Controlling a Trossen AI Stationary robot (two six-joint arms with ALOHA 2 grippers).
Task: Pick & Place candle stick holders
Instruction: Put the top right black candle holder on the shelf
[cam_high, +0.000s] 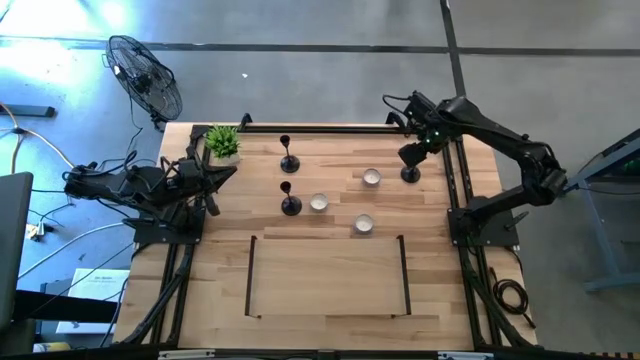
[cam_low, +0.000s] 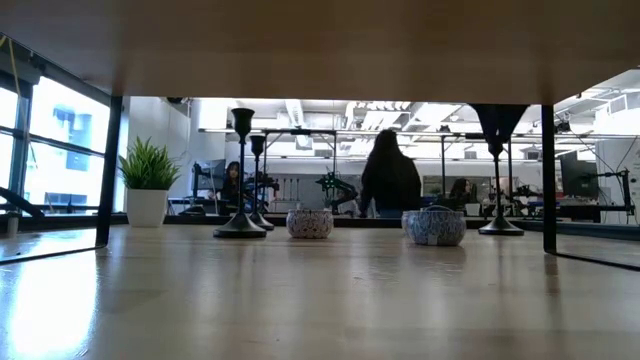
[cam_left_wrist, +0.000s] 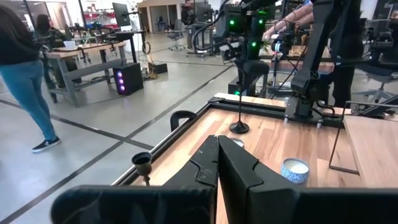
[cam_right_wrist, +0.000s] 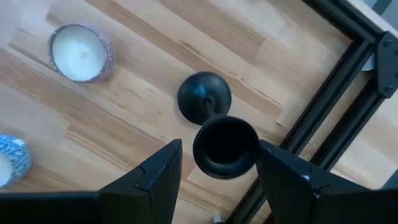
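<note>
Blue candle bowl (cam_right_wrist: 11, 160) edge-cropped

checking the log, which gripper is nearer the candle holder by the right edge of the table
Right. The right gripper hangs directly above that candle holder, its fingers either side of the cup. The left gripper waits shut across the table, near the plant.

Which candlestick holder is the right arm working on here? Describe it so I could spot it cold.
Start at the table's right edge in the high view, where the right gripper hangs open. Directly beneath it stands a black candlestick holder, beside a white candle bowl. Unlike the other two holders near the potted plant, it stands alone on the right.
</note>
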